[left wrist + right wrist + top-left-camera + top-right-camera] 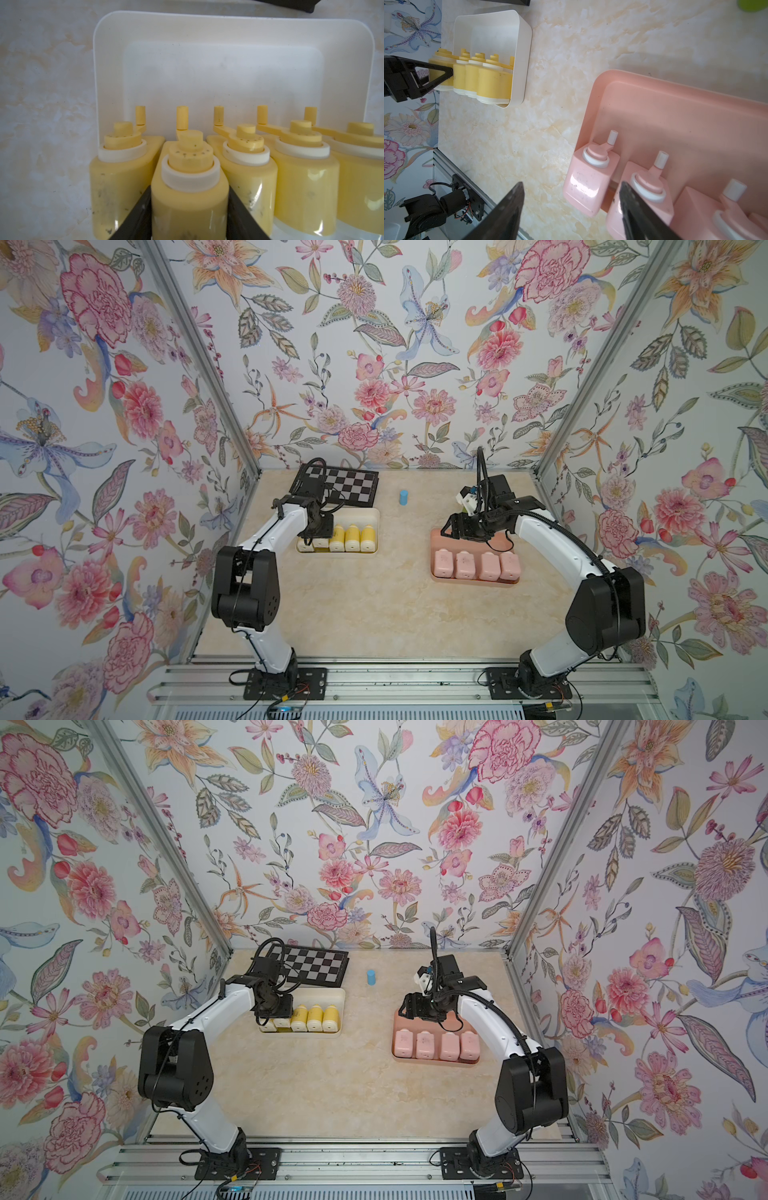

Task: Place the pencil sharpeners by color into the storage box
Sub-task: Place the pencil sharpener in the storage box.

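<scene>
Now your left gripper (189, 193) is clamped on a yellow sharpener (188, 209), holding it upright to slot second from left in the near row of the cream box (207, 27), while your right gripper (571, 185) hangs open and empty over the pink box (675, 99), whose near row holds four pink sharpeners (465, 565), colours apart.

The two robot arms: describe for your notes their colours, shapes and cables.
The left arm and right arm look alike: white tubular links between bulky black joint housings, on black base plates. A black ribbed cable runs along the right arm. The left hand and right hand have black tapering fingers.
</scene>
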